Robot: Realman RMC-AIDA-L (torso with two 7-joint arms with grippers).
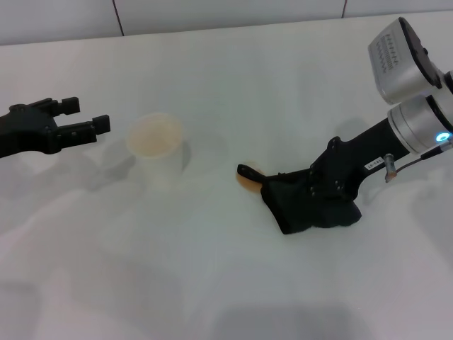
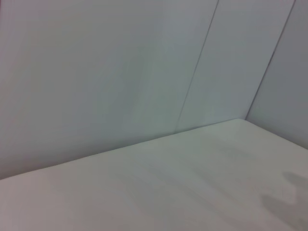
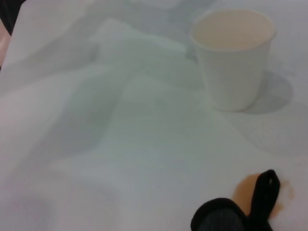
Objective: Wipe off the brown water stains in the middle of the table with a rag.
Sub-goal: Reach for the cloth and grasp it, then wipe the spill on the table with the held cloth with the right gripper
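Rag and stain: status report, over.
Right gripper down on rag, fingers hidden. Left gripper open, idle at table's left. Rag's tab over stain; stain partly showing. Cup stands clear.

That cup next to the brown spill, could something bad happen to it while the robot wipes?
Maybe. The cup stands upright close to the brown water stains, so a wide sweep of the rag under the right end effector might knock it over. Only the rag's tab lies across the stain, so a short pass could leave a smear.
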